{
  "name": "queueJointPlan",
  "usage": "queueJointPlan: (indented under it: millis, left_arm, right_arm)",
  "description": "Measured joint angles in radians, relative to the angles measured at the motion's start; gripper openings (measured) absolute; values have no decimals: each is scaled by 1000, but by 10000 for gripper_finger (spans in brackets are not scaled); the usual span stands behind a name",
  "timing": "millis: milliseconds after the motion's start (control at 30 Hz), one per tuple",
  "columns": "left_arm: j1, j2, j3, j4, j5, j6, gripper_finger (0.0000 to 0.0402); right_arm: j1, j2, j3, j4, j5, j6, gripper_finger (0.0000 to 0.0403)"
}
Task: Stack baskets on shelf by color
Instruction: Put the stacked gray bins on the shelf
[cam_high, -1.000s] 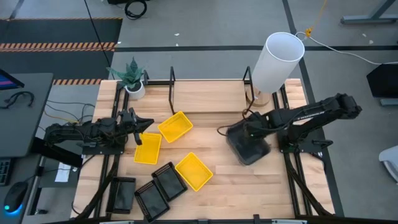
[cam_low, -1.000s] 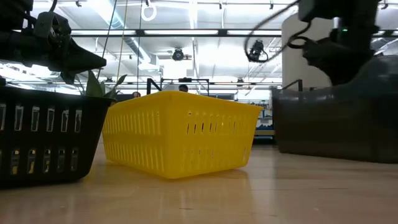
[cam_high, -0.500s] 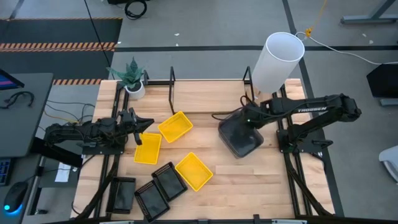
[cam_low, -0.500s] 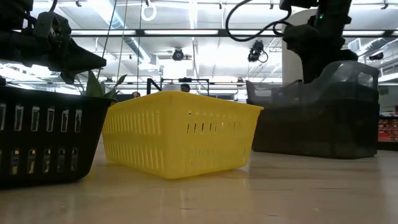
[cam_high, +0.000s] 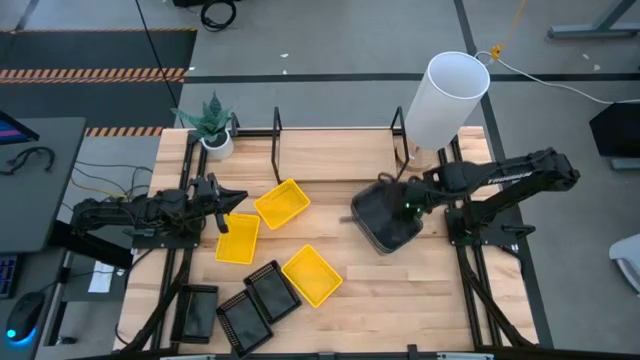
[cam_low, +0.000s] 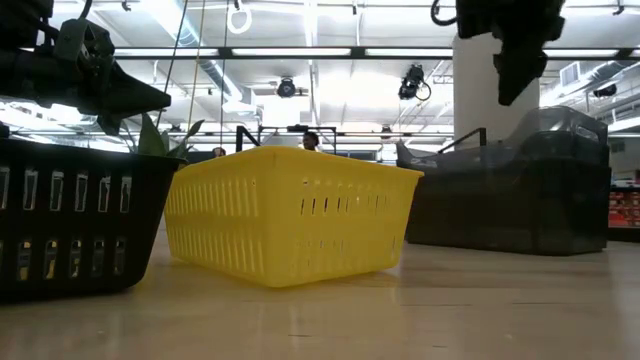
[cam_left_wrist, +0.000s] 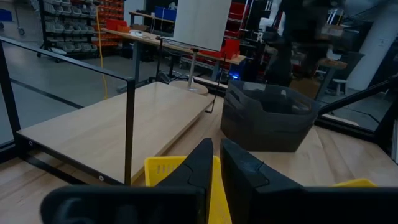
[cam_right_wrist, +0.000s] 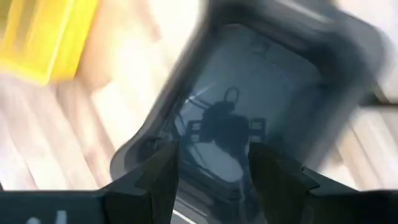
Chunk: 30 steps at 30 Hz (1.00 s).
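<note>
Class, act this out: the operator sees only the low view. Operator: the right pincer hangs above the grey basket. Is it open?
Observer: Yes. The right wrist view shows the right pincer open over the grey basket.
Operator: Is that basket on the shelf?
Observer: No. From above, it sits on the table, in front of the shelf.
Operator: Where is the left pincer?
Observer: The left pincer waits shut at the table's left side, next to a yellow basket.
</note>
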<state>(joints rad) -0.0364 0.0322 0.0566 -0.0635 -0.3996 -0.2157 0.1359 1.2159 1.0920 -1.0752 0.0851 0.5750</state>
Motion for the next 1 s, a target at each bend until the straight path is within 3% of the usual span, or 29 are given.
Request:
queueJointPlan:
  millis: [400, 533, 1000]
  left_arm:
    - [0, 0, 0, 0, 0, 0, 32]
    - [0, 0, 0, 0, 0, 0, 37]
    - [0, 0, 0, 0, 0, 0, 31]
  right_arm:
    - [188, 89, -71, 151, 0, -433, 209]
    - [206, 93, -70, 116, 33, -444, 209]
    - [226, 100, 35, -18, -6, -375, 208]
